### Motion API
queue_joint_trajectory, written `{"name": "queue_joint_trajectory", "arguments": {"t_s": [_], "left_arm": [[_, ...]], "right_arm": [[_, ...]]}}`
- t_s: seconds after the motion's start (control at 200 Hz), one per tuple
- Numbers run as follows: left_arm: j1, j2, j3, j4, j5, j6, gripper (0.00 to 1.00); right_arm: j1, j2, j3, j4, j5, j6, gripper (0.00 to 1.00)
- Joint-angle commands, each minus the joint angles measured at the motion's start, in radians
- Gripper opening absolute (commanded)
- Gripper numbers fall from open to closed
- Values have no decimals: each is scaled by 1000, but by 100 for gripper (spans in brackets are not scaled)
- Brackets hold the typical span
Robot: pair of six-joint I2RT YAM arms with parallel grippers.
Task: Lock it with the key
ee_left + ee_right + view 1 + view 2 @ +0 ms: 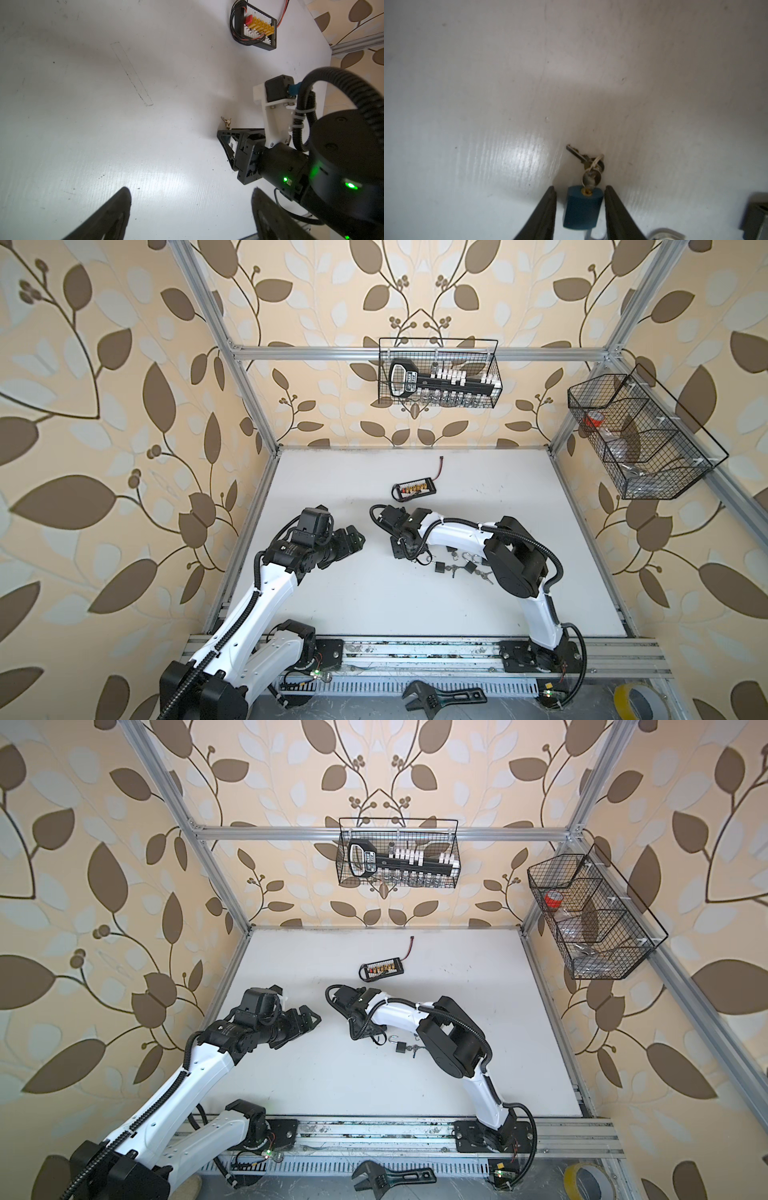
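Right pincer [579, 186] points down at the counter [488, 104], its two fingers [544, 212] spread to either side of a blue padlock [581, 209]. A strip of counter shows between the lock and one finger, while the other finger sits so close that contact cannot be told. The blue padlock lies flat with its keyhole end facing away from the wrist. A key [591, 177] sits in the brass keyhole, and a ring ties it to a second key [575, 153] lying on the counter just beyond.

In a top view more dark padlocks [439, 567] with keys lie scattered beside the right arm's elbow. Left pincer [189, 188] hangs above the counter well apart to the left — spread wide, nothing between its tips. Farther back rests a black connector board [413, 489] with red and black wires.
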Motion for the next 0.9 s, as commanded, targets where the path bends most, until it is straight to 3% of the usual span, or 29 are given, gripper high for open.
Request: {"name": "queue_joint_trajectory", "arguments": {"t_s": [0.0, 0.475, 0.645, 0.77, 0.895], "left_arm": [[8, -21, 41, -13, -11, 14, 90], [8, -57, 56, -24, -19, 21, 91], [8, -129, 73, 5, -16, 37, 97], [8, -148, 98, 24, 26, 80, 98], [1, -152, 112, 72, 125, 97, 96]], "right_arm": [[-4, 28, 24, -33, -7, 0, 38], [-4, -36, -33, 10, -41, 22, 21], [-4, -210, -147, 143, -65, 46, 13], [-7, -384, -289, 276, -58, 111, 0], [-27, -560, -417, 356, -35, 237, 0]]}}
